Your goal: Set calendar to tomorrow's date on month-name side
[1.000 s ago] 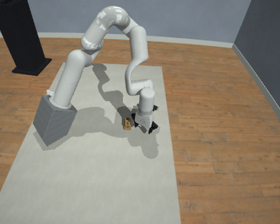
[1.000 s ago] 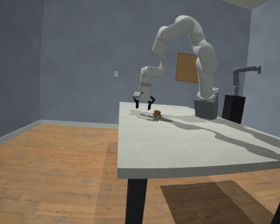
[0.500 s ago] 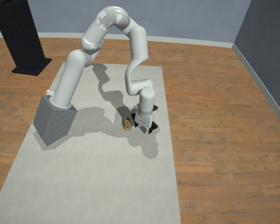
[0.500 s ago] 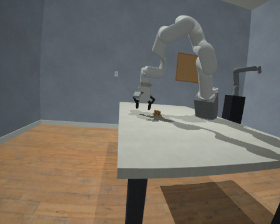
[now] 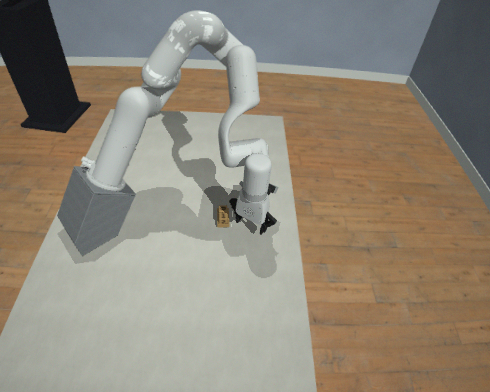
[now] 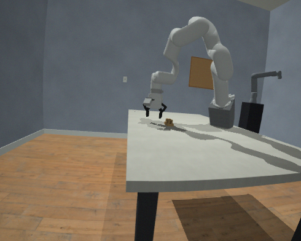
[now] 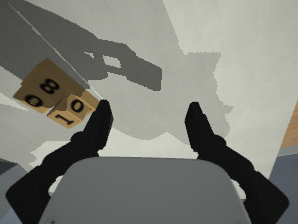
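Note:
The small wooden calendar [image 5: 223,216] [image 6: 169,122] [image 7: 57,94] stands on the table, partly in the arm's shadow. In the wrist view it is at the left: one cube [image 7: 49,86] shows an 8 and a 0 on two faces, and the other cube [image 7: 76,106] shows a 0 and a 1. The tray's outline is hard to tell from the cubes, and so is whether both stand flat. The month's name is not readable. My gripper [image 5: 250,226] [image 6: 153,116] [image 7: 149,110] is open and empty, above the table and beside the calendar, on the side away from the arm's base.
The grey base block [image 5: 95,212] [image 6: 221,117] of the arm stands on the table [image 5: 154,320] [image 6: 187,160] beyond the calendar from the gripper. One long table edge runs close beyond the gripper. The arm's shadows cross the table top.

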`<state>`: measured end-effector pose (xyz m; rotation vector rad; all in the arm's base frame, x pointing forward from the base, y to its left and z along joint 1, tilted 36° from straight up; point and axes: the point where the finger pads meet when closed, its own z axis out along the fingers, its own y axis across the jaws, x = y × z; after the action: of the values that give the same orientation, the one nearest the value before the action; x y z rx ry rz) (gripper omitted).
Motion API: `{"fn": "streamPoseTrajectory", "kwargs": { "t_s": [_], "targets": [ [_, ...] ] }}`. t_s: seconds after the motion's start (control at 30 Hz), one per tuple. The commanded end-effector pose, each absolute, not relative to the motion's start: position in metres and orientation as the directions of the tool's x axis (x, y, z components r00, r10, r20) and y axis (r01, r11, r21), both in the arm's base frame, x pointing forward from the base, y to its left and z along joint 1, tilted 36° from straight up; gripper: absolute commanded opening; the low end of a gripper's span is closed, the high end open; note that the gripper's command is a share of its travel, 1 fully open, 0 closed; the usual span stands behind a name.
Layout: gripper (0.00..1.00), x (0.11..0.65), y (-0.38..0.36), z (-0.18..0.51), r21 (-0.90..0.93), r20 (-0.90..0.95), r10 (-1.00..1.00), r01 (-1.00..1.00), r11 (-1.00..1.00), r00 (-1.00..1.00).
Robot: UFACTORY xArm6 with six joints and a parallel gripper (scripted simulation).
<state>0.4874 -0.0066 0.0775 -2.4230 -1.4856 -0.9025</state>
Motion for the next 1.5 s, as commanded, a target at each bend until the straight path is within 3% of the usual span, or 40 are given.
{"fn": "streamPoseTrajectory", "kwargs": {
  "t_s": [0.0,1.1,1.47],
  "targets": [
    [1.00,0.488,-0.007,0.079,0.173,0.568,0.756,0.852,-0.495,0.324],
    [1.00,0.480,-0.015,0.094,0.173,0.568,0.756,0.851,-0.495,0.325],
    [1.00,0.461,-0.020,0.082,0.020,0.594,0.603,0.739,-0.674,0.533]
  ]
}}
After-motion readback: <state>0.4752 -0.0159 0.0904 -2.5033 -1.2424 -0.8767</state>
